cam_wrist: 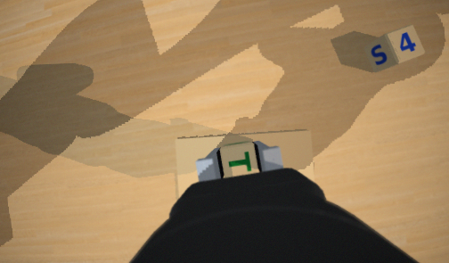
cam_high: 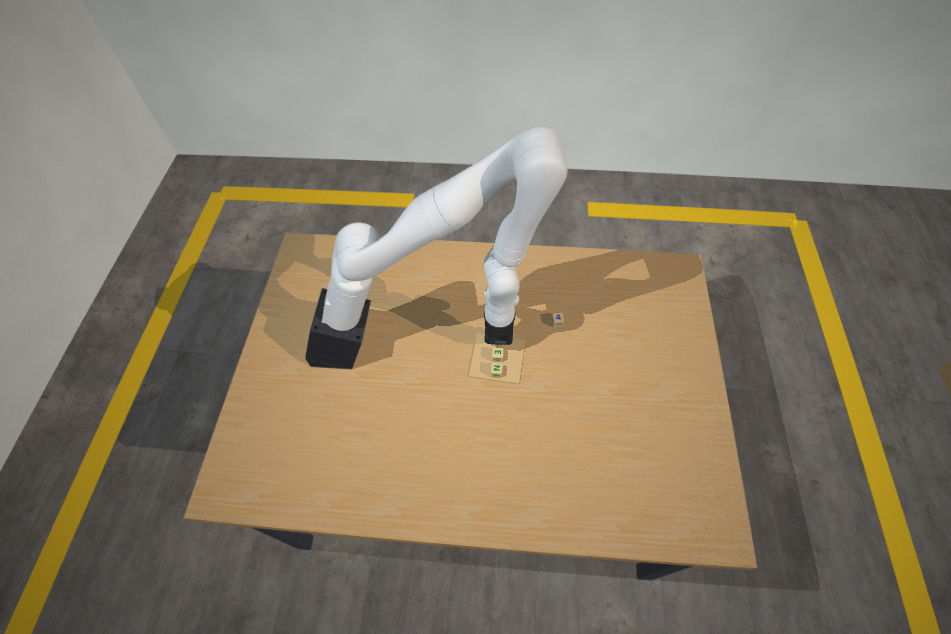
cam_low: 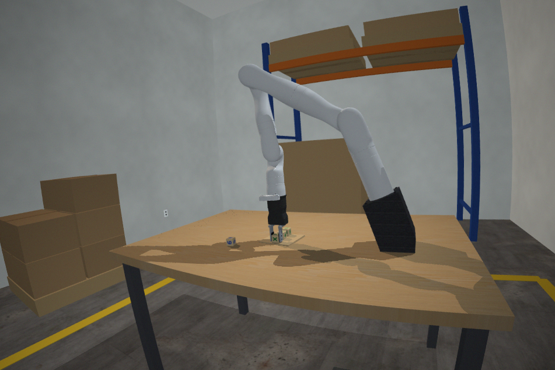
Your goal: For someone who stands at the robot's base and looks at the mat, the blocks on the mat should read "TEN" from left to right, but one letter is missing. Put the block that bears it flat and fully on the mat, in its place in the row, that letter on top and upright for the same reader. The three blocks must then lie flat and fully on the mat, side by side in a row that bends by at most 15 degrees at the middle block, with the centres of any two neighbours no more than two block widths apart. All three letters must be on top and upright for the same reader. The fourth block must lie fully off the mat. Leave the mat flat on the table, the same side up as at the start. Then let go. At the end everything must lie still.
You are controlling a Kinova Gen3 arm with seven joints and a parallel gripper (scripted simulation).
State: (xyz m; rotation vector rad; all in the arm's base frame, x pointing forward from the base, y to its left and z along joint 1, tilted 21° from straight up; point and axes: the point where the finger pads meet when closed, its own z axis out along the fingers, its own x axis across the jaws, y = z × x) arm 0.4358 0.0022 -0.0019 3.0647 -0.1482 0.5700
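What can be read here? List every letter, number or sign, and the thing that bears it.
"T", green: top of the T block between the fingers of the gripper.
"E", green: top of the E block on the mat.
"N", green: top of the N block beside it.
"S" and "4", blue: two faces of the loose block off the mat.
Marks on block sides in the exterior view: too small.

The end effector (cam_wrist: 240, 161) body hides the mat's (cam_wrist: 294, 148) near part.

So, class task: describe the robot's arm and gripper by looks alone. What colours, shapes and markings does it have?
A glossy white arm of rounded tubular segments with thin seam lines rises from a black box-shaped base. The gripper has a black body and pale grey fingers lined with black pads. No cables or markings show.
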